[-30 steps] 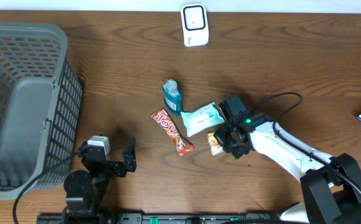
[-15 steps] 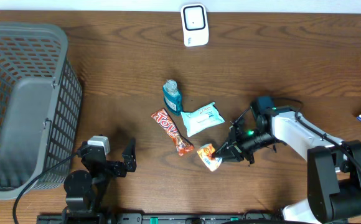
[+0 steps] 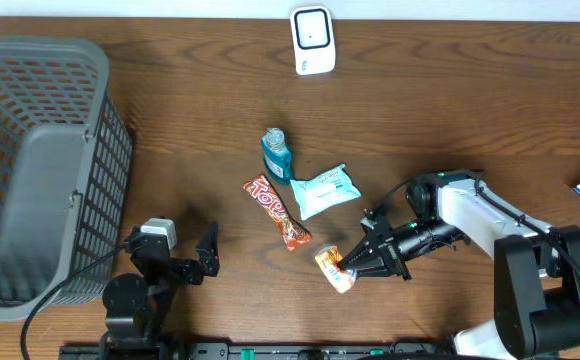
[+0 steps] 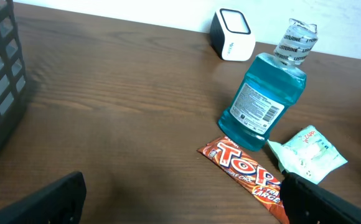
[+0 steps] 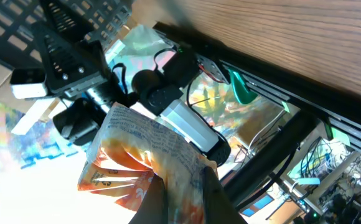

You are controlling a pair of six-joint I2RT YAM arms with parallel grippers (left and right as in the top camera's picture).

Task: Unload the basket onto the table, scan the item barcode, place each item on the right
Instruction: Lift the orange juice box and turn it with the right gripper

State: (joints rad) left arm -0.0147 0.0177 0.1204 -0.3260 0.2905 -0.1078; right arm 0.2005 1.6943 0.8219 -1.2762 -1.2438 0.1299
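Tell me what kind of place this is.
Likely a mock store checkout: a white barcode scanner, a grey shopping basket, and packaged goods such as a mouthwash bottle and candy bar.

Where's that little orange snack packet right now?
In the overhead view the orange snack packet is pinched in the right gripper, near the table's front edge, just right of the red Top bar and nearer the front than the wipes pack.

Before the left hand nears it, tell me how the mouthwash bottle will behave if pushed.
The mouthwash bottle appears to stand upright on a narrow base, so a high push would probably tip it. It looks nearly full of blue liquid, so it is likely heavy for its size. Its smooth plastic may slip.
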